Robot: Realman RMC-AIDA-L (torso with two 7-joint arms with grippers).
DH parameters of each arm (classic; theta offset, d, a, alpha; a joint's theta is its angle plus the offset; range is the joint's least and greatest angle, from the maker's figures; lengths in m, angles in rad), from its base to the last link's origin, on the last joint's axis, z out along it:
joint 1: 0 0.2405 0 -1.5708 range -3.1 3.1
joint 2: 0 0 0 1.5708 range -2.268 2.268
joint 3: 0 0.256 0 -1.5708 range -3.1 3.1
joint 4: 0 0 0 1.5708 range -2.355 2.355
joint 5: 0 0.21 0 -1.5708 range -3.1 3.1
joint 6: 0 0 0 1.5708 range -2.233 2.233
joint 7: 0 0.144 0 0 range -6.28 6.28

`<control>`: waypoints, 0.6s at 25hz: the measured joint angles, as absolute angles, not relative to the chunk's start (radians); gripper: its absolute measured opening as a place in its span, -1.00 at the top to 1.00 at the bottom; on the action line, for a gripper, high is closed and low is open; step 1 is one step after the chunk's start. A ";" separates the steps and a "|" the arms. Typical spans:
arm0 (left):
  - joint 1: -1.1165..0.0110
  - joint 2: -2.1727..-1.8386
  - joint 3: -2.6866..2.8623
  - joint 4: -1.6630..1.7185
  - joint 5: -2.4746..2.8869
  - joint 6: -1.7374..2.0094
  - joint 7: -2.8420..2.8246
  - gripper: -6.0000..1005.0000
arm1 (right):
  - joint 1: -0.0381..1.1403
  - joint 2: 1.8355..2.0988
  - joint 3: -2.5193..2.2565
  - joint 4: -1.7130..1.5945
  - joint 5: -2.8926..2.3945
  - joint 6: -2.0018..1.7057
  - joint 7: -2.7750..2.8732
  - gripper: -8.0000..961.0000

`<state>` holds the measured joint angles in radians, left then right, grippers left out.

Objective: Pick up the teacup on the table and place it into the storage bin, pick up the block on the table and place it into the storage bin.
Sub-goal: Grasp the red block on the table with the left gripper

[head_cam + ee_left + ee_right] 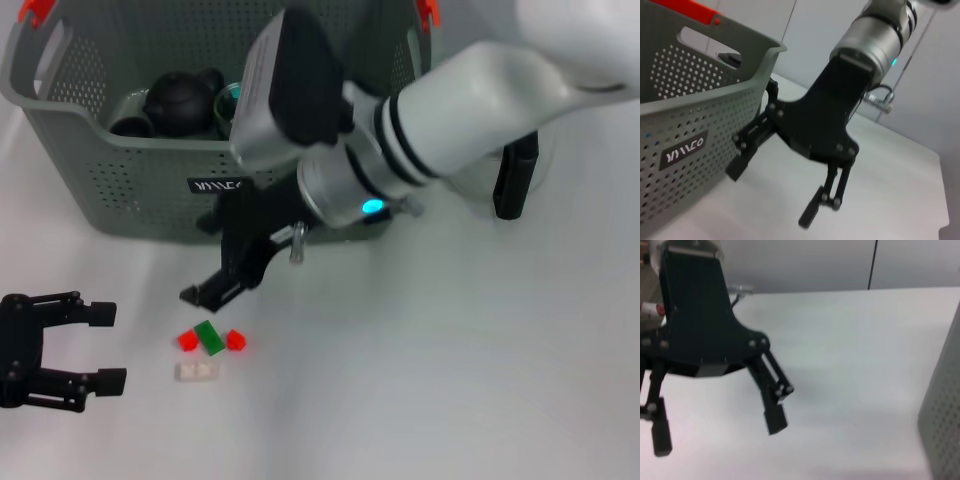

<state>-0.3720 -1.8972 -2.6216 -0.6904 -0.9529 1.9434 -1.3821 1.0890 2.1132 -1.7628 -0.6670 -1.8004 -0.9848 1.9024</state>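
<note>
- My right gripper, fingers spread wide and empty, hangs just in front of the storage bin.
- Small blocks lie nearer me than the bin.
- My left gripper, wide open, sits beside them.

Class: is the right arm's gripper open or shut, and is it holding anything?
Open and empty. The right gripper has its jaws spread apart with nothing between them, poised above the blocks beside the storage bin.
</note>
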 joint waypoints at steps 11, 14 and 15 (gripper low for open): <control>-0.391 -1.911 -2.609 -0.690 -0.929 1.945 -1.384 -0.89 | 1.074 2.124 -1.966 -0.584 -1.682 -0.872 1.889 -0.97; -0.394 -1.913 -2.599 -0.687 -0.928 1.945 -1.381 -0.89 | 1.066 2.125 -1.994 -0.583 -1.679 -0.863 1.888 -0.95; -0.395 -1.913 -2.598 -0.687 -0.928 1.945 -1.380 -0.89 | 1.064 2.125 -1.999 -0.582 -1.679 -0.863 1.887 -0.93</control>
